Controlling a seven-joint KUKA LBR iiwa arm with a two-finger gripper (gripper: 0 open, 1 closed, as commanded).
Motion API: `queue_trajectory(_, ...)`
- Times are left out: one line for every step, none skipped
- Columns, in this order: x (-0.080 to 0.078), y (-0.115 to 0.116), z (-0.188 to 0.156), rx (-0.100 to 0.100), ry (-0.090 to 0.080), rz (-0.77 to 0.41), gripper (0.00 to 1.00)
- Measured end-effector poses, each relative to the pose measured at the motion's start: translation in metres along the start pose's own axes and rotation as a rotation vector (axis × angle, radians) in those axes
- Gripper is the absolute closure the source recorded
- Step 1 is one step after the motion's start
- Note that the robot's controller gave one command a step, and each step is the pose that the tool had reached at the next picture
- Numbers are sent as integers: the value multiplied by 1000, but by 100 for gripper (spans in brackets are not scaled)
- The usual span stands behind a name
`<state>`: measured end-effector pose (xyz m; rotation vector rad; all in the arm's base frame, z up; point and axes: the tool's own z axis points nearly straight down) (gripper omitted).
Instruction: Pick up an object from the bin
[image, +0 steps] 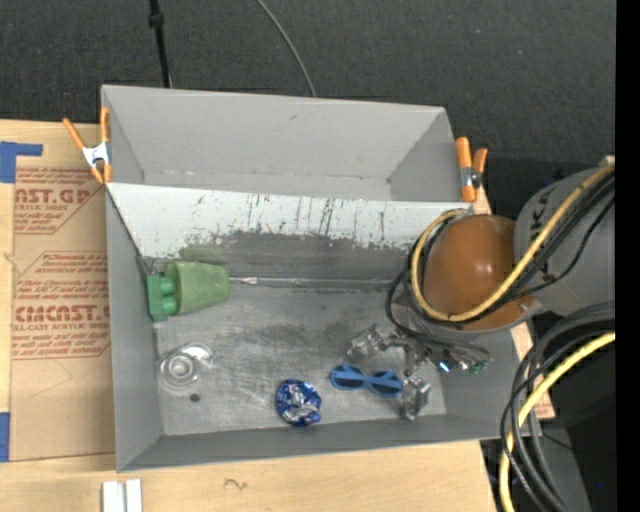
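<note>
My gripper (394, 371) is low over the bin's floor near the front right, below the orange dome. Its two metal fingers stand apart, one at the back left (372, 344) and one at the front right (415, 399), so it is open. A small blue plastic thing (362, 380), shaped like a pair of toy glasses, lies flat on the floor. Its right end reaches into the gap between the fingers, and I cannot tell whether they touch it. A blue and white crumpled ball (298, 401) lies to its left, near the front wall.
A green cup-like thing (187, 289) lies on its side against the left wall. A clear round lid or cup (181, 367) sits at the front left. The arm and its cables cover the bin's right side.
</note>
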<state>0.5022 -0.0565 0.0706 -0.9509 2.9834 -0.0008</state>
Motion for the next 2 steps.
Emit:
queue_trajectory(1,0,-1,-1,3,0,100)
queue_trajectory(-13,-12,-145,3,1,-24,100)
